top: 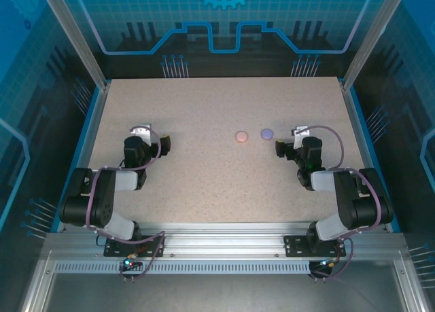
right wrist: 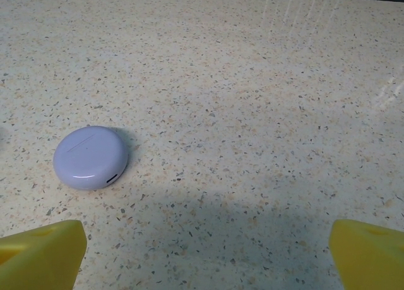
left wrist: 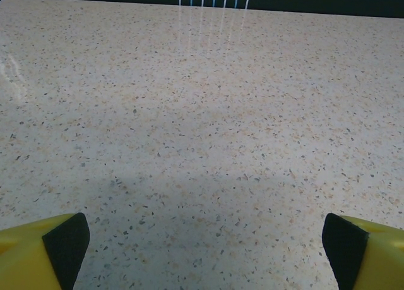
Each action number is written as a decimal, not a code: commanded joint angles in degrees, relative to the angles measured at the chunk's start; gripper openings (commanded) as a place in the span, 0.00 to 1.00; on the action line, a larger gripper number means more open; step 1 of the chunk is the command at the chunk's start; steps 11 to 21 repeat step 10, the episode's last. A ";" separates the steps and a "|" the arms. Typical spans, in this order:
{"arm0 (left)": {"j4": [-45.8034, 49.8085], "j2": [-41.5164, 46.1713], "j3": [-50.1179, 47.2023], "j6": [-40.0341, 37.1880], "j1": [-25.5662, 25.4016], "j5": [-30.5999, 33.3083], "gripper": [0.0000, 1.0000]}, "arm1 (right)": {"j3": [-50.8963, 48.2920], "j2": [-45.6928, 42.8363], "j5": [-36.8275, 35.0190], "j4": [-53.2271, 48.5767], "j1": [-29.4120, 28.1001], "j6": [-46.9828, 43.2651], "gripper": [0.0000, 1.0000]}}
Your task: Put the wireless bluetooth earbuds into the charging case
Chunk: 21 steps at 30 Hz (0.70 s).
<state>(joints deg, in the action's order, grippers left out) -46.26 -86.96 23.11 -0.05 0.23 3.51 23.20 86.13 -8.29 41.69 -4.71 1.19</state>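
2 round, pebble-smooth charging cases are lying with lids shut near the table's middle: the pink case (top: 241, 136) and, just beside it to the right, the lilac case (top: 266, 132). Both are glossy plastic on the speckled, stone-like table (top: 204, 189). The right gripper (top: 280, 147) is hovering near the lilac case with jaws spread wide, probably staged for an approach. The left gripper (top: 165, 143) is sitting well apart, equally wide. Whether the earbuds are lying inside cannot be told.
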 commanded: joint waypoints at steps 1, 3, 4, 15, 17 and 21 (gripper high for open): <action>0.19 -0.20 0.32 0.40 0.08 -1.62 0.99 | 1.03 0.09 0.44 2.47 0.38 -0.98 1.00; 0.20 -0.22 0.29 0.41 0.10 -1.65 0.99 | 1.24 0.16 0.93 2.10 0.54 -0.95 1.00; 0.20 -0.18 0.31 0.41 0.08 -1.58 0.99 | 1.41 0.18 2.14 1.78 1.02 -0.72 1.00; 0.20 -0.17 0.29 0.40 0.08 -1.61 0.99 | 1.36 0.14 2.83 1.87 0.84 -1.33 1.00; 0.20 -0.17 0.29 0.40 0.08 -1.61 0.99 | 1.36 0.14 2.83 1.87 0.84 -1.33 1.00; 0.20 -0.17 0.29 0.40 0.08 -1.61 0.99 | 1.36 0.14 2.83 1.87 0.84 -1.33 1.00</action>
